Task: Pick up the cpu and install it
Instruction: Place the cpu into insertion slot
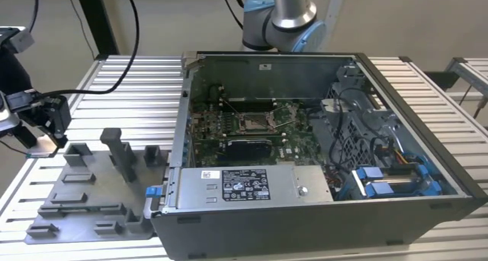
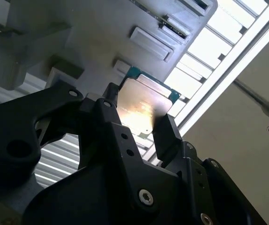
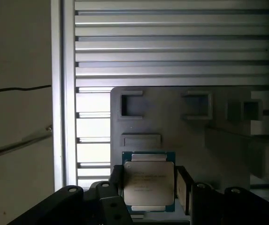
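Gripper (image 3: 149, 187) clamped on the cpu (image 3: 148, 180): my fingers grip two opposite edges, silvery top toward the first wrist view. The cpu hangs over the grey fixture tray (image 1: 91, 209) on the slatted bench (image 1: 130, 95). Open computer case (image 1: 305, 227) stands beyond, toward the exterior view's right.

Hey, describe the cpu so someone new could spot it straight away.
Start at the open computer case, then look to the exterior view's left, to the black gripper beside the grey parts tray. It holds the cpu: a thin flat square with a silvery top and green edge, unlike the dull grey plastic blocks nearby.
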Robot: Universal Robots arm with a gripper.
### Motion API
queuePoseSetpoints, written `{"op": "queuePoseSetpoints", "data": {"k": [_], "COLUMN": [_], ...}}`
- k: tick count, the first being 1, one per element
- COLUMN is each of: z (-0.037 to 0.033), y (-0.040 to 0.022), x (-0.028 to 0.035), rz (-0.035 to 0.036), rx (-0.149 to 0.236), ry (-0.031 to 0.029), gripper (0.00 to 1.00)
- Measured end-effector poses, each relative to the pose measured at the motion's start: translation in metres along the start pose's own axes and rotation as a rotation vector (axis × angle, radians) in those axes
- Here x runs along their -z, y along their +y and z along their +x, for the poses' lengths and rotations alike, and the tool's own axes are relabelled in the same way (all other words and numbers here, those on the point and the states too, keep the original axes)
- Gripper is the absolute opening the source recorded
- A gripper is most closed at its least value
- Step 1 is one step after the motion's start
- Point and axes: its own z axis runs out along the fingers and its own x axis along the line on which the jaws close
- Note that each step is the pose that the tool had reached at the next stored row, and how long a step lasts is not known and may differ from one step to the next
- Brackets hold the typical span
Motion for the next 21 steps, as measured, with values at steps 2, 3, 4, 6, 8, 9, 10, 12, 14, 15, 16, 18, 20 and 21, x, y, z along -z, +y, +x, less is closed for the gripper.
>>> {"op": "queuePoseSetpoints", "data": {"k": [2,3,4,6,8,9,10,12,14,15,16,18,20,21], "z": [0.0000,0.0000,0.0000,0.0000,-0.0002,-0.0002,-0.0002,-0.0003,-0.0003,-0.0003,-0.0003,-0.0003,-0.0005,-0.0006], "y": [0.0000,0.0000,0.0000,0.0001,0.0003,0.0004,0.0005,0.0006,0.0006,0.0006,0.0006,0.0007,0.0011,0.0013], "x": [0.0000,0.0000,0.0002,0.0028,0.0069,0.0092,0.0116,0.0140,0.0139,0.0139,0.0140,0.0172,0.0254,0.0302], "rz": [0.0000,0.0000,0.0000,0.0002,0.0000,0.0001,0.0000,0.0000,-0.0001,-0.0001,-0.0001,0.0002,-0.0001,0.0000], "rx": [0.000,0.001,0.001,0.001,0.001,0.001,0.001,0.001,0.001,0.001,0.001,0.001,0.001,0.001], "ry": [0.0000,0.0000,0.0000,0.0004,0.0000,0.0001,0.0001,0.0000,0.0000,-0.0001,-0.0001,0.0003,0.0000,0.0001], "gripper": [0.00,0.00,0.00,0.00,0.00,0.00,0.00,0.00,0.00,0.00,0.00,0.00,0.00,0.00]}}
